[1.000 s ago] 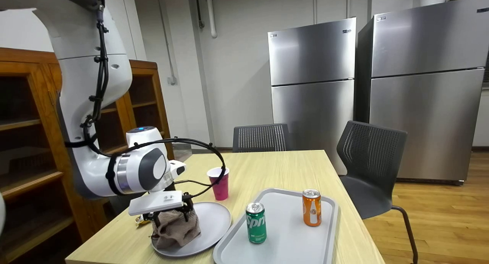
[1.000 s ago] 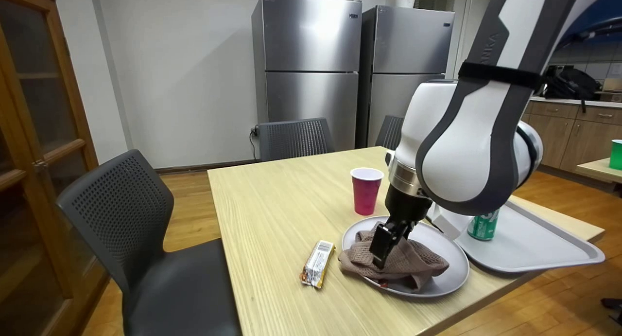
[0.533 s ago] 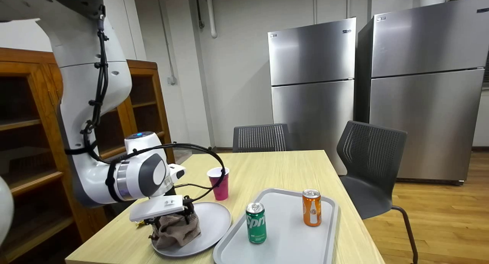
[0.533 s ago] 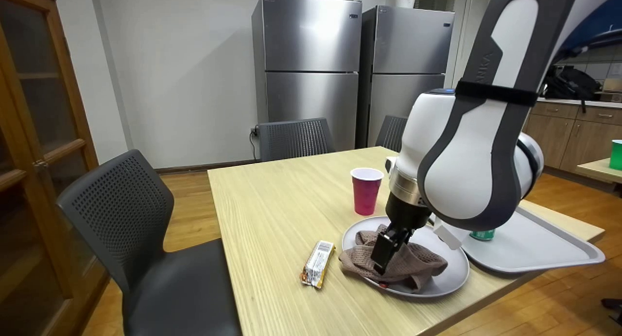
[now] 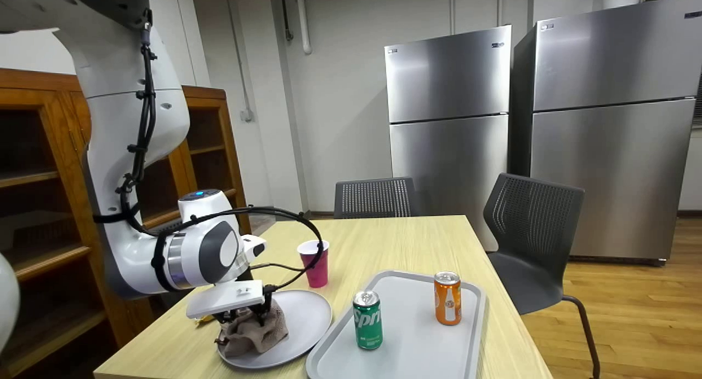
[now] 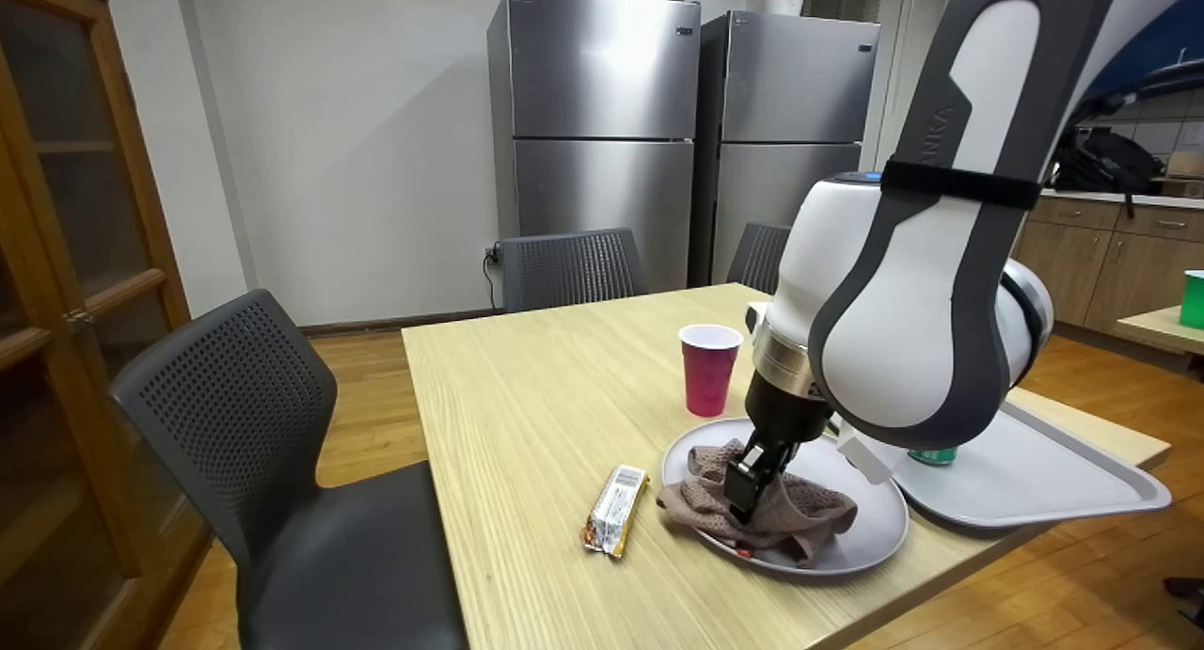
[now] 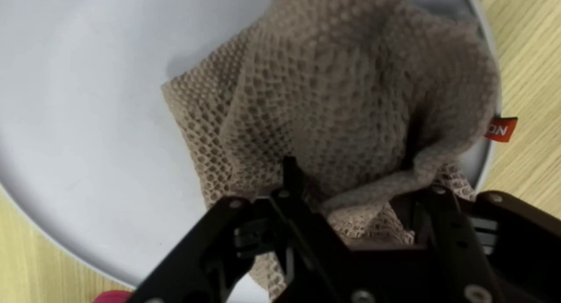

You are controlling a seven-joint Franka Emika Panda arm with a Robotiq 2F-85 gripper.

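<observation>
A brown waffle-weave cloth [image 5: 260, 338] lies crumpled on a round grey plate [image 5: 310, 316]. Both also show in an exterior view, the cloth [image 6: 809, 514] and the plate [image 6: 879, 509]. My gripper [image 5: 241, 327] points down into the cloth. In the wrist view the cloth [image 7: 342, 97] bunches up between and around the fingers of the gripper [image 7: 346, 184]. The fingers are part-closed and apart at their bases; the far tips are partly hidden by cloth, so a firm hold cannot be told. A red tag [image 7: 501, 129] sticks out over the plate's rim.
A pink cup [image 6: 707, 372] stands behind the plate. A wrapped bar [image 6: 616, 509] lies beside it. A grey tray [image 5: 411, 335] holds a green can [image 5: 367, 321] and an orange can [image 5: 447, 299]. Chairs [image 5: 532, 242] stand around the wooden table [image 6: 536, 415].
The arm moved down a little at first, then stayed still. Since half a second ago the fingers have drawn closer together, and the cloth's edge has pulled slightly inward.
</observation>
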